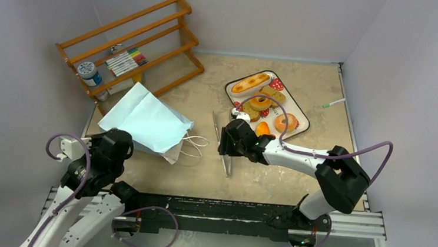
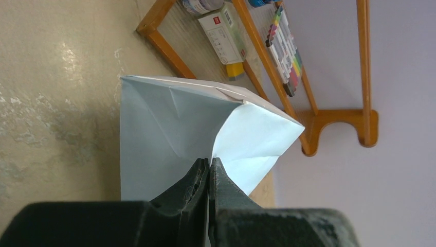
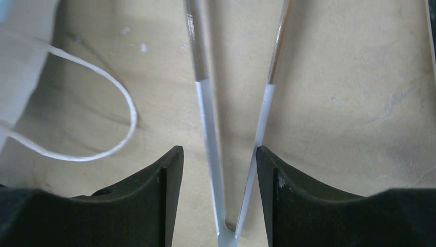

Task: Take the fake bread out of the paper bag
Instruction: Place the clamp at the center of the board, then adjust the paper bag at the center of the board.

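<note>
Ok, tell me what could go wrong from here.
1. The right gripper stands open astride the tongs; pulling away carelessly could drag them into the tray.
2. The cord handle lies close to that gripper's finger and might snag.
3. The left gripper seems to pinch the paper bag by a thin fold, which could slip or tear.

left arm point(image 1: 91, 172) is bent close to its base | left gripper point(image 2: 209, 163) is clamped shut on paper bag point(image 2: 154, 134) | right arm point(image 1: 296, 158) is stretched forward and inward | right gripper point(image 3: 218, 154) is pointed downward, fingers parted
</note>
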